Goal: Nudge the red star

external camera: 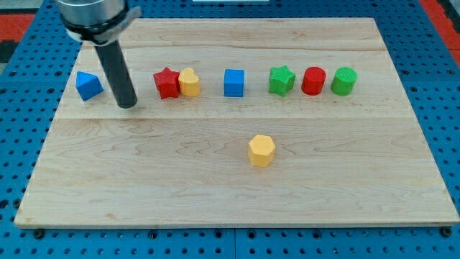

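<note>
A pale wooden board (215, 194) sits on a blue pegboard. The red star (166, 83) lies in the upper row, touching a yellow heart (190, 82) on its right. My tip (126, 105) — bare, holding nothing — rests just left of the star, a blue block (88, 85) beyond it. A rightward push risks shoving the heart too — the board's lower half offers open room

The light is bright and even, from above. The blocks cast only small soft shadows on the wooden board (215, 180). The dark rod (118, 75) shows a pale shine. The arm's body at 11 o'clock is a little blurred.
</note>
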You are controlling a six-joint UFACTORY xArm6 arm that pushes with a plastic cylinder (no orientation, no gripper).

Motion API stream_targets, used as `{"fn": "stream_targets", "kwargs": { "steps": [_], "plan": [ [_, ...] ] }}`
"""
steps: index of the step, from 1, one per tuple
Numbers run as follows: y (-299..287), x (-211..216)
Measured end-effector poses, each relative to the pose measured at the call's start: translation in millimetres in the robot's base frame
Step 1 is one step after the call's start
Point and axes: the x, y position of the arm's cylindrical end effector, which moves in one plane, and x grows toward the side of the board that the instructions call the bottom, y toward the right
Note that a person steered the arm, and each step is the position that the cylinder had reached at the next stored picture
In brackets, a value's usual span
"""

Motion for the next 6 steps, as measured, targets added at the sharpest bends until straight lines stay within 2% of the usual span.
{"fn": "stream_targets", "kwargs": {
  "steps": [1,2,3,4,5,6],
  "plan": [
    [17,-27],
    [40,-29],
    [19,-10],
    [109,39],
    [245,45],
    [322,101]
  ]
}}
